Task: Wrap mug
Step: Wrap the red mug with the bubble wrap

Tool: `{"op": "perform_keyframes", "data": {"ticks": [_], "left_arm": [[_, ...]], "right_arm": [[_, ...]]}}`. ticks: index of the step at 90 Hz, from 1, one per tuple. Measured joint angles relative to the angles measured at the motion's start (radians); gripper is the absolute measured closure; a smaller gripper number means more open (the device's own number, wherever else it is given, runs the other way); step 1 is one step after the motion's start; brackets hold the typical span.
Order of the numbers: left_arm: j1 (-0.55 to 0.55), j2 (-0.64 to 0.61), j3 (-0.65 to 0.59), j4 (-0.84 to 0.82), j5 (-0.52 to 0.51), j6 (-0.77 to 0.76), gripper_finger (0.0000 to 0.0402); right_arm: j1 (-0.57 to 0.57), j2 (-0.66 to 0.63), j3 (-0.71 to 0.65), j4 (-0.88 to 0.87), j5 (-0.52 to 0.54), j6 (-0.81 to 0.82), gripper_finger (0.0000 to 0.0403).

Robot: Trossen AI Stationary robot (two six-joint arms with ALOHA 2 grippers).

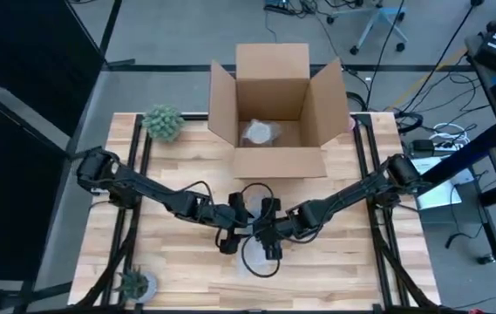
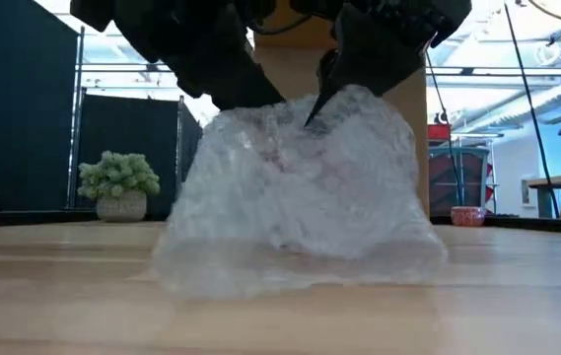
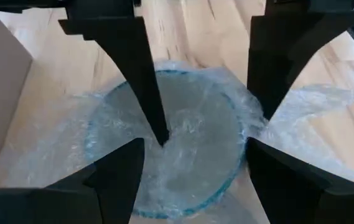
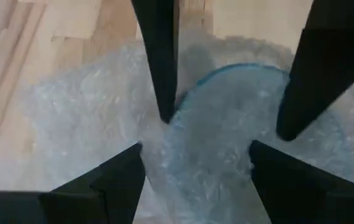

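Honestly, both grippers, left and right, look spread open over the wrap; tuck it into the mug evenly.

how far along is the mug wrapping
Partly done. The bubble wrap already drapes over the mug, whose blue rim shows through. Both the left end effector and the right end effector are over the bundle, fingers spread. Left: held open over the wrap lying on the mug.

Both arms low, jaws spread.
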Motion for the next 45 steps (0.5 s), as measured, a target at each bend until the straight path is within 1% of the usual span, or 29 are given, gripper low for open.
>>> {"op": "perform_keyframes", "data": {"ticks": [45], "left_arm": [[-0.008, 0.001, -0.001, -0.002, -0.017, -0.001, 0.0137]], "right_arm": [[-0.005, -0.001, 0.0, 0.038, -0.001, -0.008, 0.0145]]}}
